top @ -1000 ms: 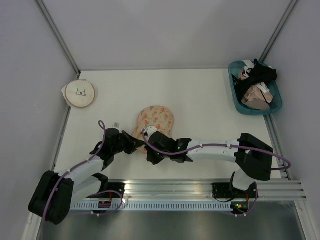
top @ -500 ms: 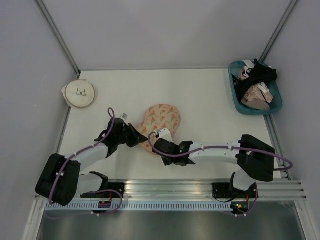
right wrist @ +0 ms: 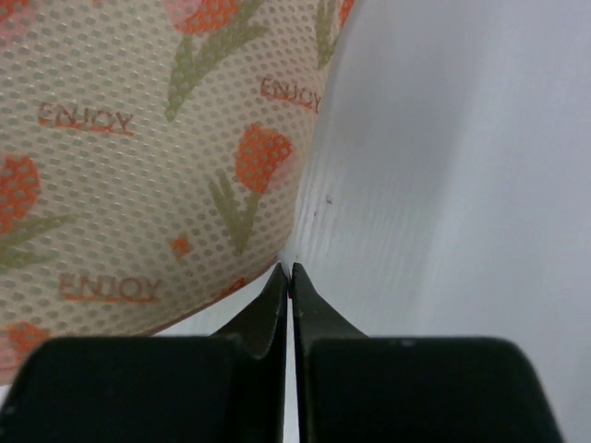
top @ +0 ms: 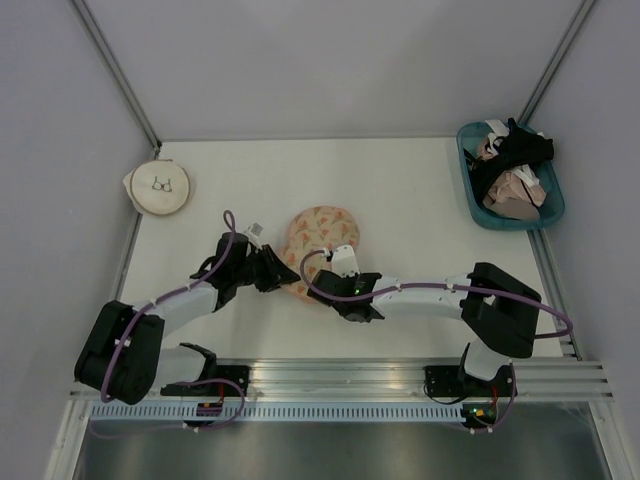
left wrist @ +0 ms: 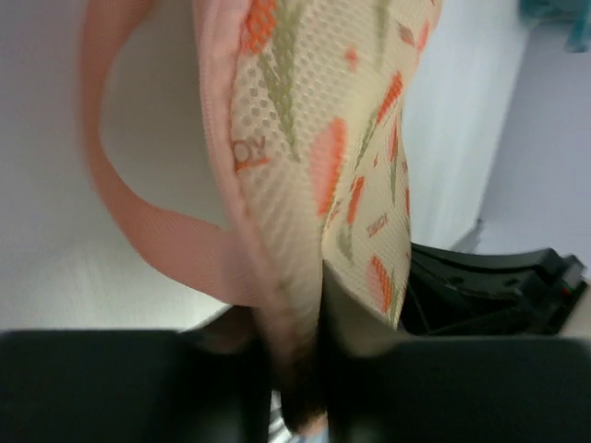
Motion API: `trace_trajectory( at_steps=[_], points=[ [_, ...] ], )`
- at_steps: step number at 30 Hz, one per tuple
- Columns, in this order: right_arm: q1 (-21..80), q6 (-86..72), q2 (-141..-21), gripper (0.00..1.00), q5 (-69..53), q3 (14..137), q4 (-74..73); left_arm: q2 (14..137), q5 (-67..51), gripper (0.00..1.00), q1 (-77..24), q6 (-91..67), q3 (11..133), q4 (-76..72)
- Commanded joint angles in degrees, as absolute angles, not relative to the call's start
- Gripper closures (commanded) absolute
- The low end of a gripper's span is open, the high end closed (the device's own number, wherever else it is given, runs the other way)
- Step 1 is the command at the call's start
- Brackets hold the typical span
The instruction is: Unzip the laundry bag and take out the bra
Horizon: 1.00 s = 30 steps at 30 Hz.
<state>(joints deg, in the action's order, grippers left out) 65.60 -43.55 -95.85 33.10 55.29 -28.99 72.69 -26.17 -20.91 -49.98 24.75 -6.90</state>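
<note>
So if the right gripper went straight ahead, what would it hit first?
Probably the laundry bag, whose edge lies right at the shut right gripper; it might just skim onto the table.

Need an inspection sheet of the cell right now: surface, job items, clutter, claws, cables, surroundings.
Surface: white table, no spill seen.
Job's things: tulip-print laundry bag mid-table; bra not seen.
Clutter: round cream pouch far left; teal basket far right, holding a black garment and beige-pink garments.
Claws: left claw slightly open around the laundry bag's pink rim; right claw shut at the bag's edge, grip cannot be told.
Cables: purple cables along both arms, one loop beside the bag; no snag seen.
Surroundings: pale walls; aluminium rail at the near edge.
</note>
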Motion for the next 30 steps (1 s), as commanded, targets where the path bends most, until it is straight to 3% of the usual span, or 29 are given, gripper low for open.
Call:
trace_trajectory(
  at_steps=[1, 3, 4, 7, 11, 14, 15, 18, 22, 25, 30],
  points=[
    [63.5, -43.5, -96.7, 1.00, 41.5, 56.2, -33.9, 70.7, -33.9, 0.65, -20.7, -49.5, 22.7, -11.1],
    [63.3, -43.3, -96.2, 1.00, 42.0, 56.2, -34.4, 68.8, -33.3, 0.35, -20.7, -50.6, 21.7, -11.5],
    [63.2, -43.2, -95.9, 0.99, 42.0, 56.2, -34.4, 66.3, -31.3, 0.13, -20.7, -51.1, 21.2, -9.6],
    [63.1, -43.2, -95.0, 1.00, 42.2, 56.1, -35.1, 61.9, -27.3, 0.01, -20.7, -51.0, 20.7, -4.2],
    [63.0, -43.2, -93.7, 1.00, 42.0, 55.8, -37.3, 50.9, -22.2, 0.01, -20.7, -51.3, 20.8, 5.0],
    [63.2, -43.2, -91.9, 0.63, 41.9, 55.8, -40.9, 43.4, -17.8, 0.01, -20.7, -51.9, 22.6, 14.1],
    [63.4, -43.3, -91.2, 0.41, 42.0, 55.7, -41.9, 37.8, -17.1, 0.01, -20.7, -52.0, 23.0, 15.7],
    [64.9, -42.9, -86.6, 0.24, 42.2, 56.1, -45.4, 27.8, -15.2, 0.01, -20.7, -52.3, 24.3, 19.6],
    [67.8, -39.1, -80.0, 0.20, 37.9, 58.0, -44.7, 21.4, -15.0, 0.00, -20.7, -52.8, 26.1, 23.7],
    [69.7, -34.7, -75.9, 0.20, 31.5, 58.0, -34.9, 17.2, -16.1, 0.01, -20.7, -53.7, 26.2, 25.2],
    [69.7, -29.1, -81.2, 0.20, 23.6, 60.9, -26.2, 7.5, -15.5, 0.01, -20.7, -56.2, 25.7, 25.2]
  ],
)
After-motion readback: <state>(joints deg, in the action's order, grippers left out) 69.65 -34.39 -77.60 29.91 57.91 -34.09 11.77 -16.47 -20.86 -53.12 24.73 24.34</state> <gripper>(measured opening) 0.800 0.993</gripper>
